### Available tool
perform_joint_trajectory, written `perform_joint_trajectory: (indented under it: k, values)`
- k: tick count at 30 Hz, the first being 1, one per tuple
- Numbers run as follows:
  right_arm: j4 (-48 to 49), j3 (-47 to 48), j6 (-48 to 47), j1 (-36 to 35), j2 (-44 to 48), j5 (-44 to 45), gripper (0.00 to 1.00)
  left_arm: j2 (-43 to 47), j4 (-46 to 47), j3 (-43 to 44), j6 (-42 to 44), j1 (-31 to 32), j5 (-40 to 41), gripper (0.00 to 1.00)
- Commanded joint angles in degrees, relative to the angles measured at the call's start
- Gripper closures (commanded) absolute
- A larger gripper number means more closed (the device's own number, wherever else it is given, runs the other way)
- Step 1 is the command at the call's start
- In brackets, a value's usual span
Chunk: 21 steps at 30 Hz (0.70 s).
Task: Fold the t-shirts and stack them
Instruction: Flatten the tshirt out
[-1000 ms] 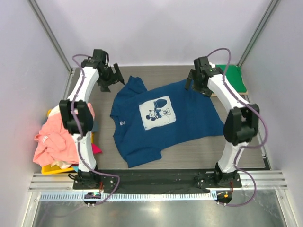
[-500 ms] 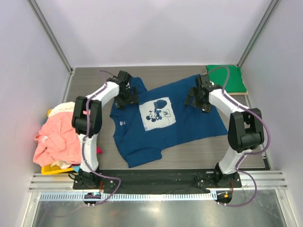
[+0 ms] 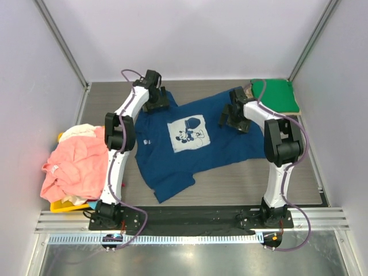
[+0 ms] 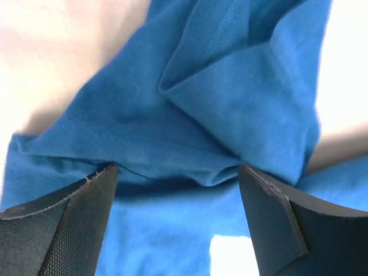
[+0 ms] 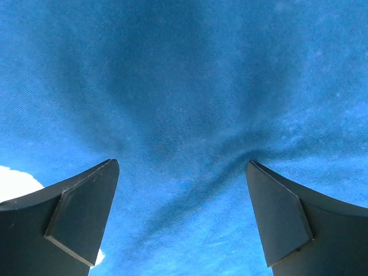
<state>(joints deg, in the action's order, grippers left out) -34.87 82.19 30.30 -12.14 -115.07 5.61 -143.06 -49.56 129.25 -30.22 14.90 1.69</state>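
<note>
Top view: a navy tee point(image 3: 198, 150) lies spread mid-table, print up and slanted. The left claw point(image 3: 154, 103) sits on the tee's sleeve at 11 o'clock, and the right claw point(image 3: 234, 118) sits on its cloth at 2 o'clock. A green tee point(image 3: 279, 95) lies flat at the table's 1 o'clock corner. A pink heap point(image 3: 75, 164) sits at 9 o'clock.

Left wrist view: the claw is spread and grips nothing. A doubled sleeve fold with a hem seam humps between its fingers point(image 4: 54, 230).

Right wrist view: the jaws are likewise wide and unclenched. Plain blue cloth puckers between them, probably pressed down, though contact is hard to confirm.

The step looks like sliding the tee over the table with open claws pressed on it. To do it well, each claw should stay open and pressed on the cloth, and both should move evenly.

Only the top view shows the tee's whole layout and the other shirts. Only the wrist views show the jaw gaps and the bunched cloth.
</note>
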Motion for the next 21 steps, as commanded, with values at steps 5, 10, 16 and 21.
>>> perform_joint_trajectory:
  k: [5, 10, 16, 21]
  values:
    - [0.26, 13.33, 3.70, 0.45, -11.22, -6.73, 0.02, -15.93, -1.70, 21.39, 2.27, -5.92, -0.89, 0.13]
    - [-1.08, 18.97, 6.78, 0.45, -11.94, -11.92, 0.02, -8.15, 6.84, 22.37, 2.26, -8.13, -5.57, 0.05]
    - [-1.25, 18.53, 4.33, 0.01, -2.39, -12.29, 0.01, 13.92, 8.43, 8.77, 3.23, -5.15, -2.93, 0.00]
    - [-3.10, 12.57, 2.57, 0.28, 9.14, -7.81, 0.01, 32.71, 1.41, -4.51, 2.36, -0.06, 1.91, 0.00]
